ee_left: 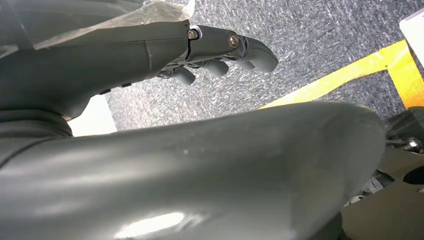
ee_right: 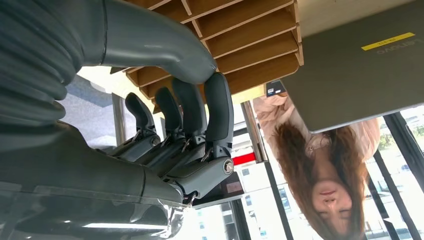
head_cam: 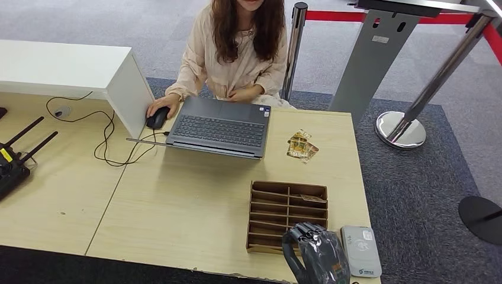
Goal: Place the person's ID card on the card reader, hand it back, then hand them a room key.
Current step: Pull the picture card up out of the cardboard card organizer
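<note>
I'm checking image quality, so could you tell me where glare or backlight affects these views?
Head view: even light, sharp, chrome post base glints. Left wrist view: bright glare streak on the dark cover, left hand clear. Right wrist view: backlit windows, right hand in shadow.

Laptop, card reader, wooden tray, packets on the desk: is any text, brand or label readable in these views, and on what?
Laptop lid: a yellow sticker and brand lettering, upside down and too small to read.
Laptop: corner stickers, too small.
Card reader: printed marks, blurred.
Packets: print unreadable.
Wooden tray: no text.
No text can be quoted.
</note>
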Robot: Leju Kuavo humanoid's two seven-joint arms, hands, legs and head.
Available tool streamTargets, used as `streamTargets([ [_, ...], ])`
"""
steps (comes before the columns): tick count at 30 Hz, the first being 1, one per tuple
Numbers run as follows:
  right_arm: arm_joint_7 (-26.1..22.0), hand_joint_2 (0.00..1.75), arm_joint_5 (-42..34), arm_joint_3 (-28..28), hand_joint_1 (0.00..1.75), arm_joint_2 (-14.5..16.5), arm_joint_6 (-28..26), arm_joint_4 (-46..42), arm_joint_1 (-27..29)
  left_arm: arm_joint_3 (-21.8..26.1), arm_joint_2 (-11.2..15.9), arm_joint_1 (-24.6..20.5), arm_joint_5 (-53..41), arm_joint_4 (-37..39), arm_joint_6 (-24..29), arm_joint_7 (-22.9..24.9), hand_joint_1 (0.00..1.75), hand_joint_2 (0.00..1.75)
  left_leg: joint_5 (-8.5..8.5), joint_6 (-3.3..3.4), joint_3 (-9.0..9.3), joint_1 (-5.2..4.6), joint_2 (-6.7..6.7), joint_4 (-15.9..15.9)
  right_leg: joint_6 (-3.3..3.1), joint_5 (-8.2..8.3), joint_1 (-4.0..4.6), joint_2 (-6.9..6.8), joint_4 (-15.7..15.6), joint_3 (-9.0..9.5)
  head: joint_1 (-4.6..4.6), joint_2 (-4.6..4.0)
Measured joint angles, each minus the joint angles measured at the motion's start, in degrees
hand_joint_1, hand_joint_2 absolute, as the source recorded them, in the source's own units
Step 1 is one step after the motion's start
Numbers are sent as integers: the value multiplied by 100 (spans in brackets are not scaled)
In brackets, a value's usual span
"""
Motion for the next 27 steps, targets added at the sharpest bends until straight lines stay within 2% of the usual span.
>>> streamTargets([
  [6,0,175,-104,-18,133,26,-39,109,-1,-22,0,0,-5,0,-19,-2,0,0,0,0,1,0,0,0,0,0,0,0,0,1,0,0],
  [9,0,175,-187,-20,123,39,-46,157,-4,-25,0,0,-9,0,-24,-2,0,0,0,0,1,0,0,0,0,0,0,0,0,2,0,0],
  [12,0,175,-259,-26,95,49,-62,206,-6,-26,0,0,-9,0,-33,-2,0,0,0,0,1,0,0,0,0,0,0,0,0,2,0,0],
  [17,0,175,-352,-50,34,52,-72,296,-10,-31,0,0,4,0,-39,0,0,0,0,0,1,0,0,0,0,0,0,0,0,2,1,0],
  [19,0,175,-367,-54,18,52,-73,333,-10,-38,0,0,11,0,-39,4,0,0,0,0,1,0,0,0,0,0,0,0,0,2,0,0],
  [21,0,175,-378,-58,13,52,-73,366,-9,-49,1,0,16,0,-39,8,0,0,0,0,2,0,0,0,0,0,0,0,0,3,0,0],
  [27,0,175,-405,-68,13,52,-83,439,-7,-78,2,0,31,0,-39,32,0,0,0,0,2,0,0,0,0,0,0,0,0,3,0,0],
])
